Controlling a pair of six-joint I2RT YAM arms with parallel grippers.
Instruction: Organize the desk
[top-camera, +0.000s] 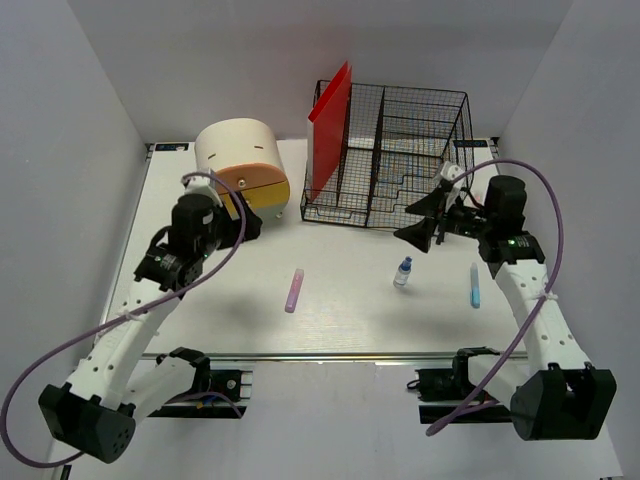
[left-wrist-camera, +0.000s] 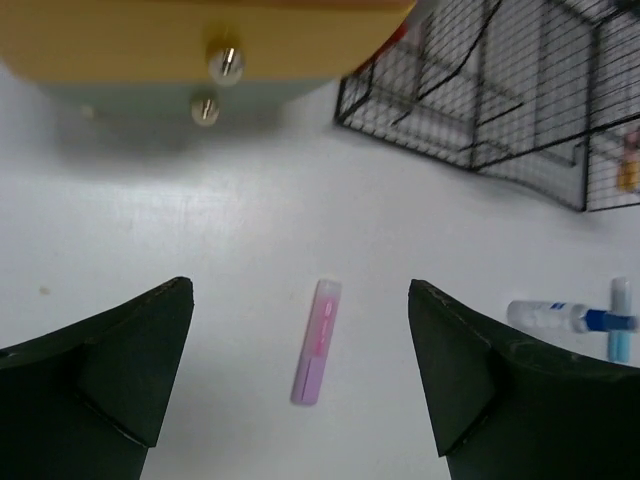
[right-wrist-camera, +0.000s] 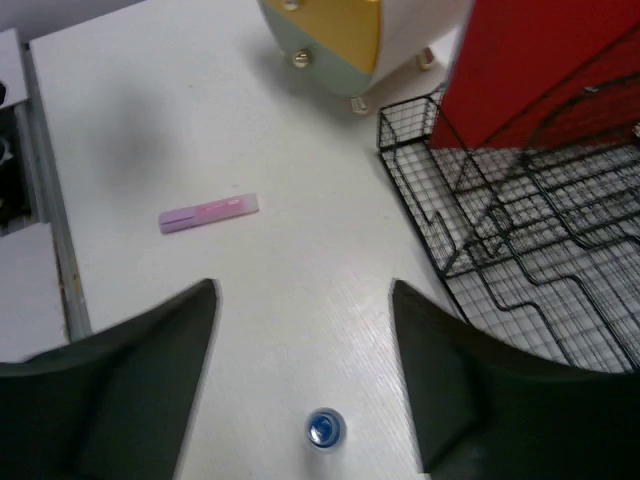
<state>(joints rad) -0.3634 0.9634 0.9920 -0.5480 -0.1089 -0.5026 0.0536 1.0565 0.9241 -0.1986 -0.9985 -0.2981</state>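
The left fingers (left-wrist-camera: 100, 370) and right fingers (right-wrist-camera: 120, 370) stood spread and empty above the large flat white rectangular table (top-camera: 350, 320).

Left arm (top-camera: 125, 335) leans up from the bottom-left corner, and the left gripper (top-camera: 245, 222) sits left of centre, jaws spread wide and empty. Right arm (top-camera: 535, 310) rises on the right side. The right gripper (top-camera: 418, 222) points left, fingers parted too, nothing in them.
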